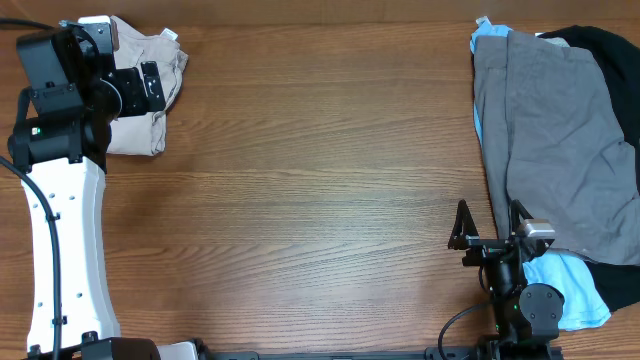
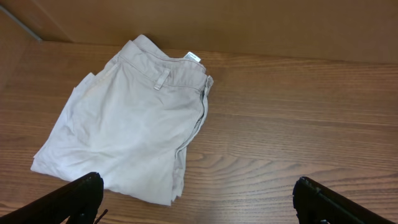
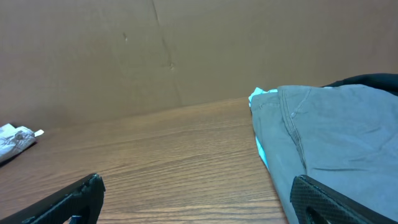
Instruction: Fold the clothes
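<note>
Spread wide along the bottom edge, the left gripper [image 2: 198,183] holds nothing. Just beyond it, folded beige cotton shorts [image 2: 130,124] lie left of centre on the brown wooden table [image 2: 298,124], with a small white label [image 2: 193,57] at the waistband, its writing unreadable. The right gripper [image 3: 198,182] gapes empty too, with a pile of grey, light-blue and black garments [image 3: 336,143] at right.
</note>
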Controlling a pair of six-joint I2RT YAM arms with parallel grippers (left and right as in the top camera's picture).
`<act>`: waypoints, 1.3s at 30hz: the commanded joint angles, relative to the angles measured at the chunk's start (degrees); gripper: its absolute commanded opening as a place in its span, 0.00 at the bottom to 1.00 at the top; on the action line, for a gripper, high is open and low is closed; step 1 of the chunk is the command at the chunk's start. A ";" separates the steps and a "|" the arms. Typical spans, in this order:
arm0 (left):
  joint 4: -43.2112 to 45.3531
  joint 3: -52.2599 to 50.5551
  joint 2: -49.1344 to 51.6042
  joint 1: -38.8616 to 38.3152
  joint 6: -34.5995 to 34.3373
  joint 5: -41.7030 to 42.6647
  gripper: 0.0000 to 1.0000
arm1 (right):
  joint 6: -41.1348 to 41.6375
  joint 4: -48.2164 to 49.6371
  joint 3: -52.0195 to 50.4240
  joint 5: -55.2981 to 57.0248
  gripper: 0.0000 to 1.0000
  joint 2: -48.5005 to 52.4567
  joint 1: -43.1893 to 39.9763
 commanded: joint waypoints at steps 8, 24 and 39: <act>0.15 0.79 0.20 -0.15 -0.55 0.44 1.00 | -0.15 0.26 -0.61 0.94 1.00 -0.68 0.20; 1.09 -6.40 -1.22 0.44 -0.52 0.42 1.00 | -0.15 0.26 -0.61 0.94 1.00 -0.68 0.20; 12.41 -56.78 -20.15 0.57 -1.16 -12.28 1.00 | -0.15 0.26 -0.61 0.96 1.00 -0.68 0.20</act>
